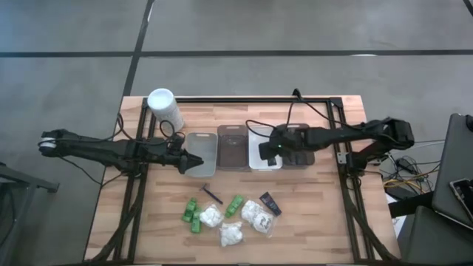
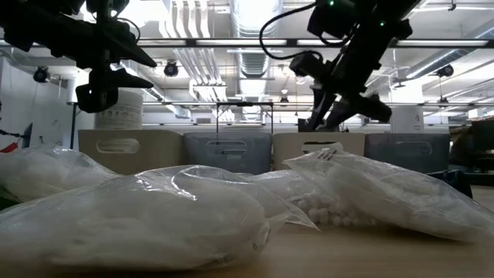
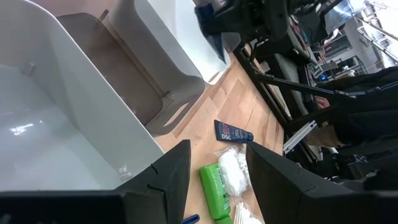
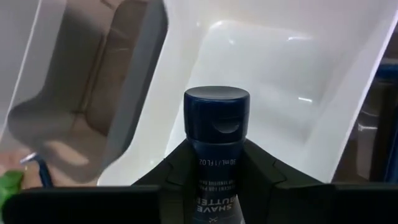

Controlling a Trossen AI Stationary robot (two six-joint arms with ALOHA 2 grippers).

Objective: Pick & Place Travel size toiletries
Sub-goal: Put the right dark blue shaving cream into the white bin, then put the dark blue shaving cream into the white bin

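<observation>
The right gripper (image 4: 214,180) fingers clamp a black tube (image 4: 216,143), long axis along the fingers, cap pointing outward, over the white tray (image 4: 280,68) near the desk's far edge. The left gripper (image 3: 214,174) fingers stand apart, empty, over the leftmost tray (image 1: 200,151).

Even, bright overhead light falls on the table (image 1: 310,229), with soft short shadows under the arms. In the low view, ceiling lamps (image 2: 255,15) glare white and leave the arms as dark silhouettes; the near packets (image 2: 154,212) are blurred. The wrist views show glints on a white tray (image 4: 292,68), and the fingers (image 3: 171,180) are soft.
</observation>
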